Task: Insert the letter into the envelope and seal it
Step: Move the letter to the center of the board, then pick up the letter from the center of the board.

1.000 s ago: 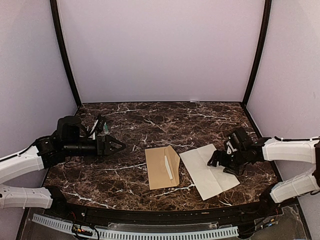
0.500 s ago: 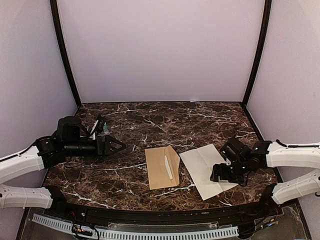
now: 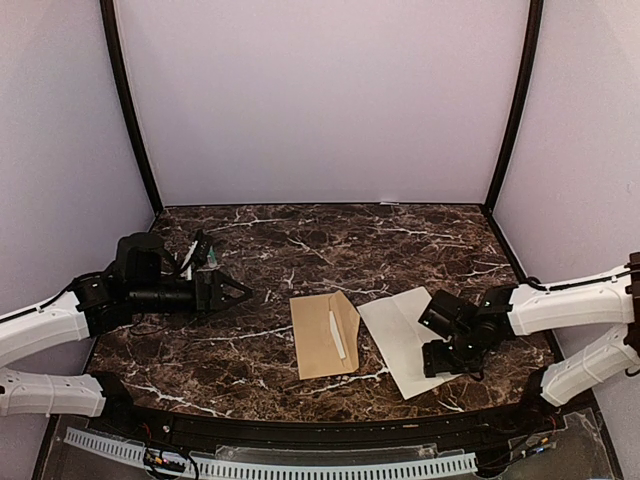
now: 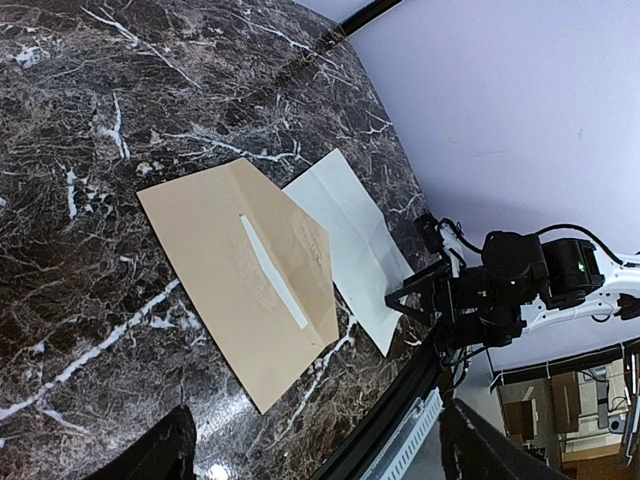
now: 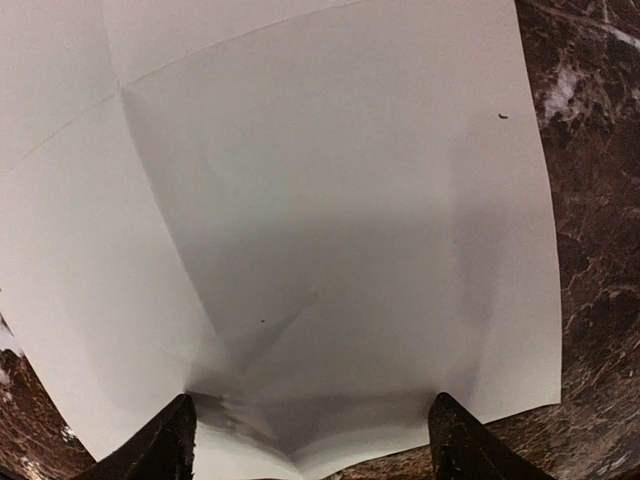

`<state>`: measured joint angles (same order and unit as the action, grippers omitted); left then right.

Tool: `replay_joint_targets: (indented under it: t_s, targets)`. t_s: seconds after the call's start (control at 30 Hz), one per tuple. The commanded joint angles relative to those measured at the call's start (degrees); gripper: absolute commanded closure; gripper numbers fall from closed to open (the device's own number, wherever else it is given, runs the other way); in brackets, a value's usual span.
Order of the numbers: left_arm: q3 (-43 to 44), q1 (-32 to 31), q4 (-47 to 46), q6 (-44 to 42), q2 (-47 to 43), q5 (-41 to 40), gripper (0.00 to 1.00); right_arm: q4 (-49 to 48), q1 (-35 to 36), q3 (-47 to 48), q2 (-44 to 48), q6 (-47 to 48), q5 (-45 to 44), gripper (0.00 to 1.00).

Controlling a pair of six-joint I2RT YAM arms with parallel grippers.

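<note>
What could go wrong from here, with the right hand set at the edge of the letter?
1. The letter lies flat on the marble table; the open right hand straddles one edge, where the paper looks buckled, so closing may crumple rather than lift it.
2. The envelope lies close beside the letter; a dragged sheet could shove it askew.
3. The left hand hangs open far off, so nothing steadies either.
</note>
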<state>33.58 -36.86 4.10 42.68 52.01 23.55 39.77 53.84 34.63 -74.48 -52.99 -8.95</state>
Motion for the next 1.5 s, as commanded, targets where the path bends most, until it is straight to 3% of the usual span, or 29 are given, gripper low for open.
replay_joint_targets:
  t_s: [0.0,0.1,0.3,0.37,0.57,0.67,1.07,1.47]
  targets:
    - [0.05,0.3,0.5,-0.43,-0.44,0.41,0.17,-3.21,0.73,-0.96,-2.1,-0.6,1.82,0.32]
    - [0.08,0.3,0.58,-0.52,-0.5,0.33,0.17,-5.31,0.74,-1.65,-1.18,-0.88,3.49,0.38]
    - [0.08,0.3,0.48,-0.48,-0.51,0.19,0.17,-7.93,0.73,-3.26,-0.16,-1.56,5.3,0.57]
    - [0.14,0.31,0.61,-0.41,-0.44,0.3,0.17,-7.37,0.74,-2.79,0.06,-1.82,5.11,0.55]
    - [0.51,0.34,1.33,-0.66,-0.7,0.19,0.17,-0.78,0.07,2.26,4.73,-2.37,1.64,0.28]
    - [0.31,0.31,1.16,-0.6,-0.85,-0.06,0.17,0.56,-3.57,1.44,6.71,-2.14,2.17,0.24]
    - [-0.24,0.3,0.38,-0.44,-0.65,0.35,0.17,1.73,-12.8,-5.65,12.19,-3.61,3.05,0.26]
    - [-0.1,0.3,-0.4,-0.54,0.38,0.91,0.17,-3.0,-13.19,-8.52,13.1,-4.6,6.75,0.43]
